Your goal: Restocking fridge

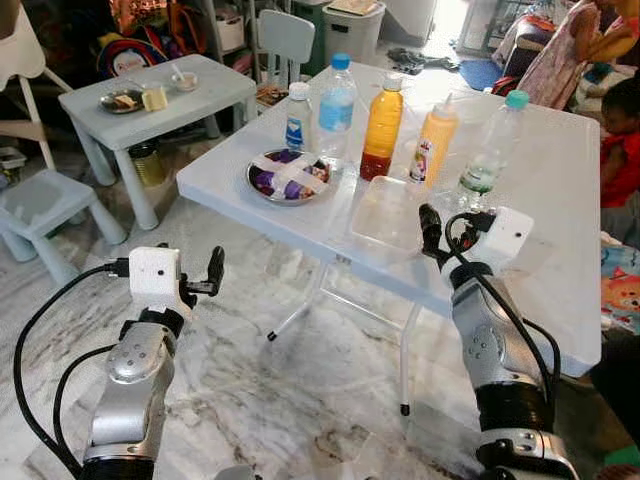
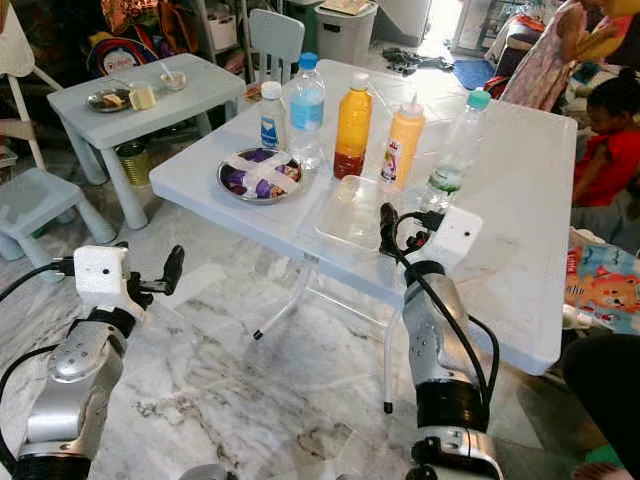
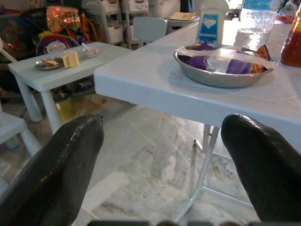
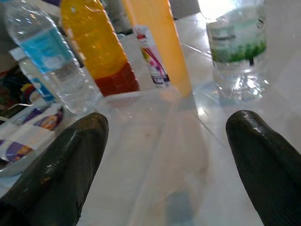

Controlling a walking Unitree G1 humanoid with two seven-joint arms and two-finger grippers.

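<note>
On the white folding table (image 1: 540, 150) stand a small white bottle (image 1: 297, 118), a blue-capped water bottle (image 1: 336, 100), an orange juice bottle (image 1: 382, 125), a yellow squeeze bottle (image 1: 433, 140) and a clear green-labelled bottle (image 1: 490, 150). A steel plate (image 1: 290, 177) holds purple packets. An empty clear plastic container (image 1: 390, 215) lies near the front edge. My right gripper (image 1: 440, 228) hangs open just above the table's near edge, beside that container (image 4: 155, 136). My left gripper (image 1: 210, 272) is open over the floor, short of the table's left corner, facing the plate (image 3: 221, 66).
A small grey children's table (image 1: 200, 95) with a dish and cup stands at the back left, with a stool (image 1: 45, 205) and a chair (image 1: 285, 40) nearby. A bin (image 1: 352, 25) is behind. Two people (image 1: 620, 140) are at the right. The floor (image 1: 300, 400) is marble.
</note>
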